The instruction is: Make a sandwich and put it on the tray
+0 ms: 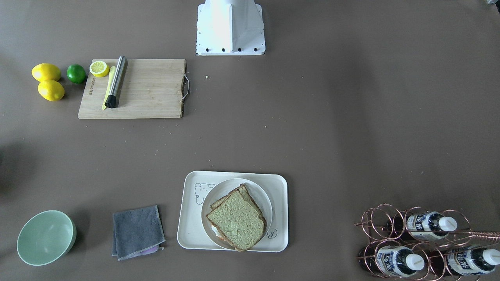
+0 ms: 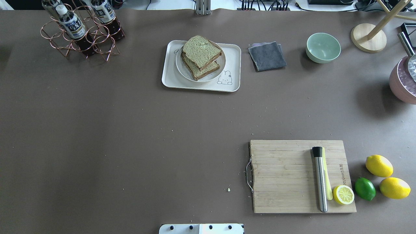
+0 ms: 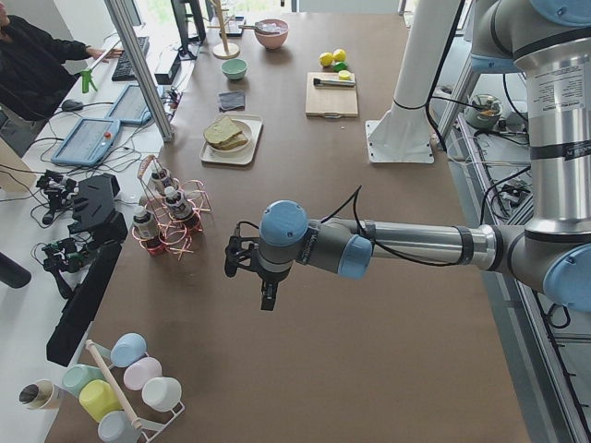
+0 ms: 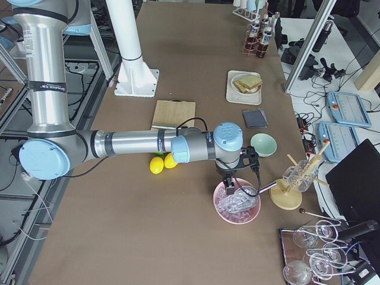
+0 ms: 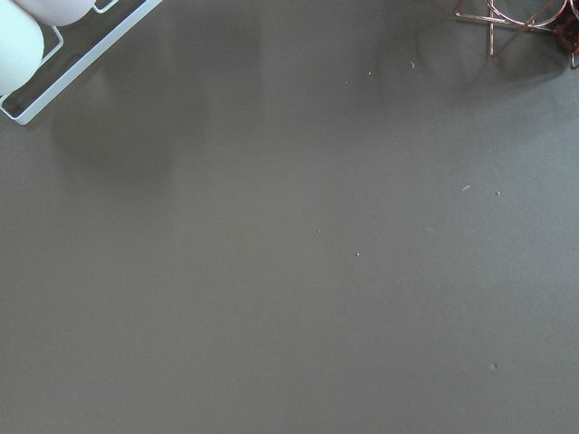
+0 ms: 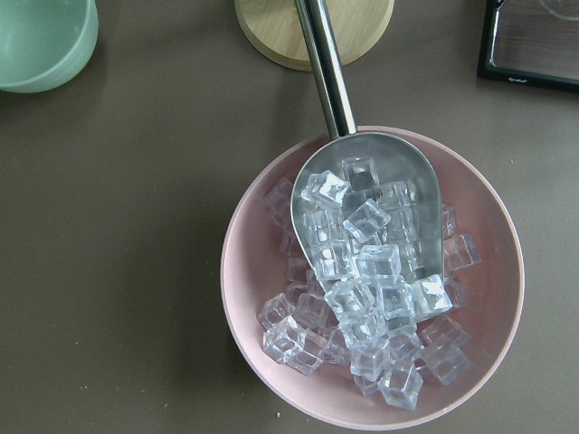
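Two brown-crusted, greenish-tan slices: your sandwich [image 1: 236, 221], on a plate [image 1: 256, 191] in the tray [image 1: 187, 234]; left hand [image 3: 266, 297], right hand [image 4: 228, 185]: both empty; whether open or closed, you cannot tell.

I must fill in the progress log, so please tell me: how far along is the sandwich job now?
Done: the sandwich is stacked on the round plate, which sits in the tray. In hand: nothing at the tray; the left end effector hangs over bare table, the right end effector over the pink ice bowl, both far away. Left: apparently nothing, perhaps only parking the arms.
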